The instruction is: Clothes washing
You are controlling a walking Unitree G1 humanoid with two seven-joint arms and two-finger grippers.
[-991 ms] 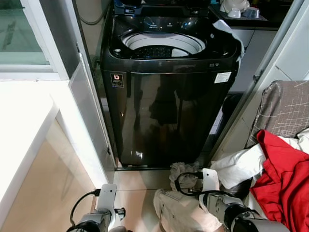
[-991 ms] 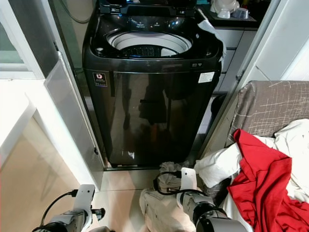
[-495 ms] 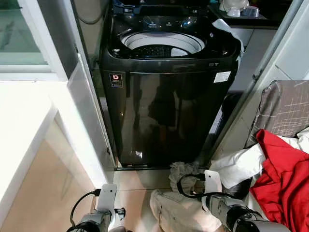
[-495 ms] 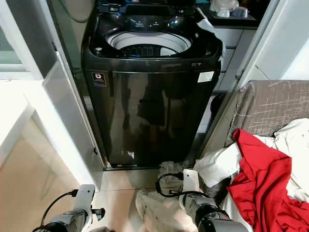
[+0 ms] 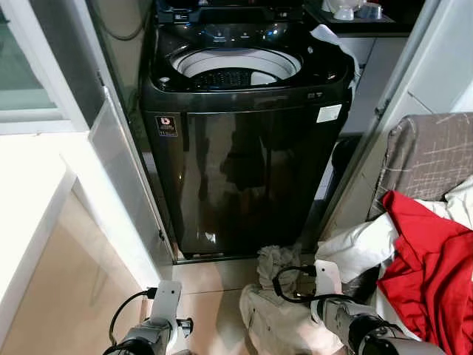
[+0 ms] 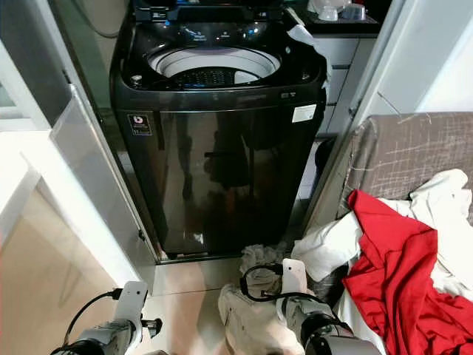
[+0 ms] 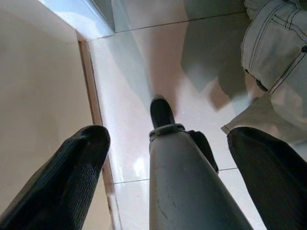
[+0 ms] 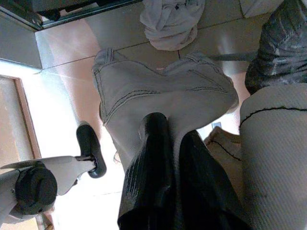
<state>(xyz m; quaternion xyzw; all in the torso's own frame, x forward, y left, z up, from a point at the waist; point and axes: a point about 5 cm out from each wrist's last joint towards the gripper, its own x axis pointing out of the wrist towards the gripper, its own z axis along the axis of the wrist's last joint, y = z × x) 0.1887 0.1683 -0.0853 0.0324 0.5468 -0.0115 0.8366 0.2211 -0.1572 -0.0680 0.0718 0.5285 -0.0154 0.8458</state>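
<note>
A black top-loading washing machine (image 5: pixel 244 140) stands ahead with its lid up and its white drum (image 5: pixel 236 68) open. Low at my right, my right gripper (image 8: pixel 175 143) is shut on a pair of beige trousers (image 8: pixel 158 100), which hang from its fingers over the tiled floor (image 5: pixel 211 277); the same trousers (image 5: pixel 284 325) show in the head views. My left gripper (image 7: pixel 168 143) hangs low at my left with its fingers (image 7: pixel 62 177) spread open over bare floor and nothing between them.
A crumpled grey cloth (image 5: pixel 275 260) lies at the washer's foot. A red garment (image 5: pixel 425 251) and white laundry (image 5: pixel 358 244) are piled on a brown chair (image 5: pixel 429 151) to my right. At my left stands a white counter (image 5: pixel 29 192). My own foot (image 7: pixel 160 111) is below.
The camera has tilted, so the whole scene has shifted a little. The trousers in my right gripper have swung slightly; the left arm has stayed as it was.
</note>
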